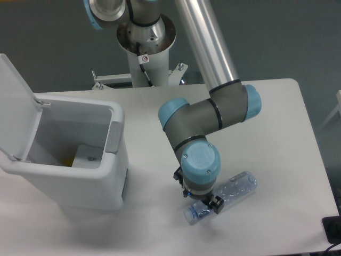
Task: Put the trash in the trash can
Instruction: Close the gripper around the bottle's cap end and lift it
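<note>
A: What do we have on the table (266,138)?

B: We see the UR5e arm (213,114) reaching down from its base at the far edge, with the wrist bent over the near side of the white tabletop. Its gripper (205,204) sits directly over a clear bluish water bottle (234,190) that lies on its side.

A: Which way does the bottle point?

B: We read it as lying on a slant, the pale cap (190,215) toward the near left and the body running up to the right. The neck end passes under the gripper.

A: Is the gripper closed on it?

B: We cannot tell. The wrist hides the fingers from above; we only make out dark parts on either side of the bottle near its neck. Whether they press the plastic does not show.

A: And the trash can?

B: We find the white trash can (104,184) on the left of the table, well apart from the bottle. Its flip lid (13,101) stands open, tilted up and back on the left side, and the grey latch panel (114,137) sits on the right rim. Inside we see pale walls and a small yellow patch (67,159) low down; what that is we cannot say.
</note>
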You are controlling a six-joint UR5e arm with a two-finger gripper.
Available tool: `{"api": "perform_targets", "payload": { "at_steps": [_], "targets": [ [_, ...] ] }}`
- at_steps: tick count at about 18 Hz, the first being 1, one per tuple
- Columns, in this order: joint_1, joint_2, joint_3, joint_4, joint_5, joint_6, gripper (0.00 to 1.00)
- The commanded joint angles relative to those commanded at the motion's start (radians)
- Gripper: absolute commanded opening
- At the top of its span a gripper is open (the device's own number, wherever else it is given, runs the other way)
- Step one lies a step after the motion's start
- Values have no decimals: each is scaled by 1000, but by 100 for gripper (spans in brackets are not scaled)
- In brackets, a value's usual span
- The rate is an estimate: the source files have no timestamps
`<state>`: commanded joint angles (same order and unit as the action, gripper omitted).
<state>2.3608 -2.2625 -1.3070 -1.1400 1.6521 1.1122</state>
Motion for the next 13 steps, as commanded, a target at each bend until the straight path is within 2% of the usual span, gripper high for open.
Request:
{"api": "perform_targets", "payload": {
  "at_steps": [2,5,13],
  "targets": [
    [-9,-11,-6,40,41,0,100],
    [-21,-31,-3,43,106,-5,100],
    [-43,-66,-3,63,114,-46,100]
  ]
}}
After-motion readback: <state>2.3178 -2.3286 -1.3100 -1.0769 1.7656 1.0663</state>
